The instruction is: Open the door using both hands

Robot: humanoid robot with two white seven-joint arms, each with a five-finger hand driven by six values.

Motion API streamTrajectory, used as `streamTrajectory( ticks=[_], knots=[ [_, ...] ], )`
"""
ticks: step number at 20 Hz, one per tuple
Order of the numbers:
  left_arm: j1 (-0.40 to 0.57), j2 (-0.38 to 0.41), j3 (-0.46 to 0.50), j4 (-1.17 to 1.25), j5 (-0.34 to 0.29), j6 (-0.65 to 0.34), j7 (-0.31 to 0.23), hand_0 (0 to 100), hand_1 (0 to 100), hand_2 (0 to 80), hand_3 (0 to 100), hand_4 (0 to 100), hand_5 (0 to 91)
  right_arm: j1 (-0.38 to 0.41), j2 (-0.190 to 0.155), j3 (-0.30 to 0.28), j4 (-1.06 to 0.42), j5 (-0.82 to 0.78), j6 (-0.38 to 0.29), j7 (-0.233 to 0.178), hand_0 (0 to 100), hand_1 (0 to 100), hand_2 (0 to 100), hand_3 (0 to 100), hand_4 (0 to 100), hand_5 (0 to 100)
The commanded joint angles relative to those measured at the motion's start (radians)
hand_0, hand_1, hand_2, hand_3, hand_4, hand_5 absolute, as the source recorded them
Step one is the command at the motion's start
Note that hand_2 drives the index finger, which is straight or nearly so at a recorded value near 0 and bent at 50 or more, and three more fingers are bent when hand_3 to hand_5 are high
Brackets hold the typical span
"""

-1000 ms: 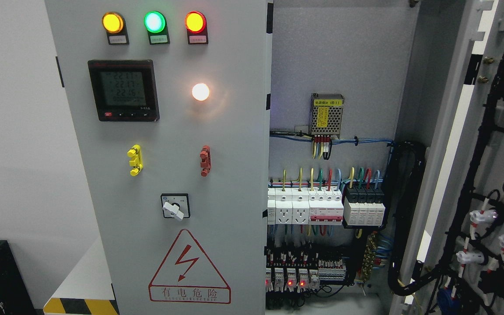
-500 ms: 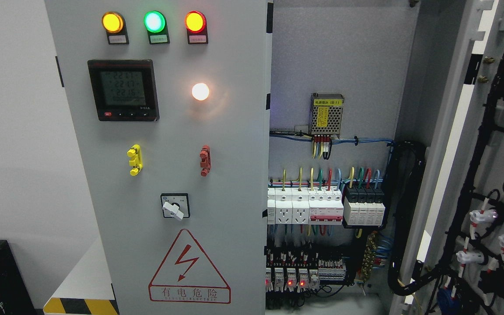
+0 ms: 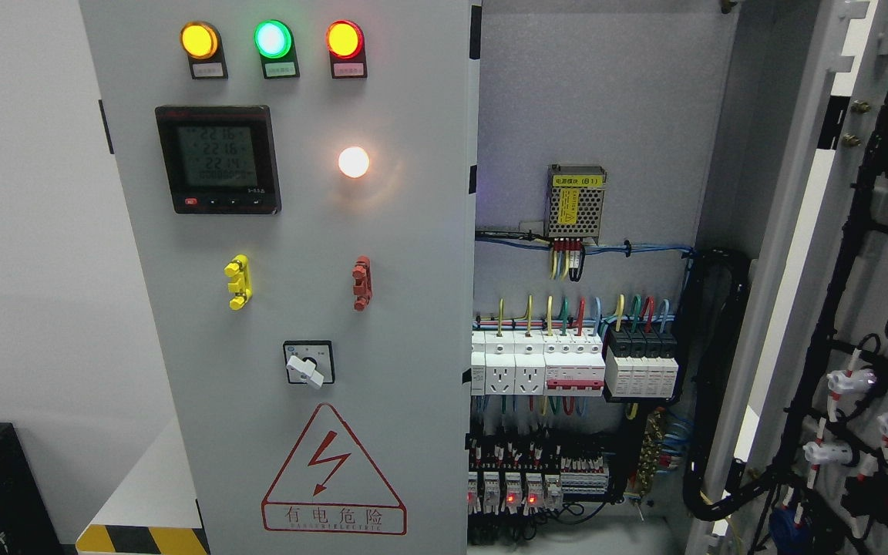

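Grey steel right door (image 3: 887, 254) already hangs swung wide at 3 o'clock, its wiring side facing out, while the left door (image 3: 297, 308) sits shut across 9 o'clock. Neither robot hand is in view, so their state can't be told. Risk-wise, any blind reach could snag the loose black cables (image 3: 837, 308) or brush the live breakers (image 3: 571, 362) inside.

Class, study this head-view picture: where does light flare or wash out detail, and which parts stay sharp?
Head view: the white lamp blooms, casting a warm halo on the grey left door; the three indicator lights glow saturated; the meter screen and warning triangle stay sharp; the cabinet's lower interior is dimmer.
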Motion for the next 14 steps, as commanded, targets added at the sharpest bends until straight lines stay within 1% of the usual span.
streamTrajectory(
  ticks=[1, 2, 3, 6, 7, 8, 9, 10, 11, 12, 14],
  knots=[
    [-0.012, -0.013, 0.051, 0.016, 0.005, 0.002, -0.01, 0, 0, 0.0, 0, 0, 0.0, 0.124, -0.132, 0.104, -0.835, -0.017, -0.32, -0.001, 0, 0, 0, 0, 0, 0],
    [-0.012, -0.013, 0.051, 0.014, 0.005, 0.002, -0.01, 0, 0, 0.0, 0, 0, 0.0, 0.084, -0.141, 0.104, -0.836, -0.02, -0.356, -0.002, 0, 0, 0, 0, 0, 0],
    [-0.012, -0.014, 0.051, 0.014, 0.005, 0.002, -0.01, 0, 0, 0.0, 0, 0, 0.0, 0.044, -0.147, 0.104, -0.836, -0.02, -0.365, -0.001, 0, 0, 0, 0, 0, 0],
    [-0.015, -0.022, 0.05, 0.012, 0.006, 0.002, -0.01, 0, 0, 0.0, 0, 0, 0.0, -0.074, -0.15, 0.105, -0.839, -0.02, -0.369, 0.001, 0, 0, 0, 0, 0, 0],
    [-0.018, -0.031, 0.048, 0.012, 0.006, 0.002, -0.01, 0, 0, 0.0, 0, 0, 0.0, -0.108, -0.161, 0.11, -0.839, -0.021, -0.364, 0.001, 0, 0, 0, 0, 0, 0],
    [-0.02, -0.04, 0.048, 0.012, 0.006, 0.002, -0.01, 0, 0, 0.0, 0, 0, 0.0, -0.146, -0.172, 0.133, -0.839, -0.021, -0.359, 0.002, 0, 0, 0, 0, 0, 0],
    [-0.021, -0.048, 0.048, 0.012, 0.006, 0.002, -0.01, 0, 0, 0.0, 0, 0, 0.0, -0.198, -0.176, 0.169, -0.839, -0.021, -0.353, 0.002, 0, 0, 0, 0, 0, 0],
    [-0.021, -0.057, 0.048, 0.012, 0.006, 0.002, -0.01, 0, 0, 0.0, 0, 0, 0.0, -0.246, -0.173, 0.206, -0.839, -0.021, -0.35, 0.002, 0, 0, 0, 0, 0, 0],
    [-0.021, -0.068, 0.048, 0.012, 0.006, 0.0, -0.01, 0, 0, 0.0, 0, 0, 0.0, -0.295, -0.163, 0.226, -0.838, -0.023, -0.33, 0.002, 0, 0, 0, 0, 0, 0],
    [-0.021, -0.074, 0.048, 0.011, 0.006, 0.0, -0.011, 0, 0, 0.0, 0, 0, 0.0, -0.353, -0.157, 0.233, -0.836, -0.031, -0.288, 0.001, 0, 0, 0, 0, 0, 0],
    [-0.021, -0.08, 0.048, 0.011, 0.006, 0.0, -0.011, 0, 0, 0.0, 0, 0, 0.0, -0.473, -0.128, 0.225, -0.828, -0.096, -0.168, 0.001, 0, 0, 0, 0, 0, 0]
  ],
)
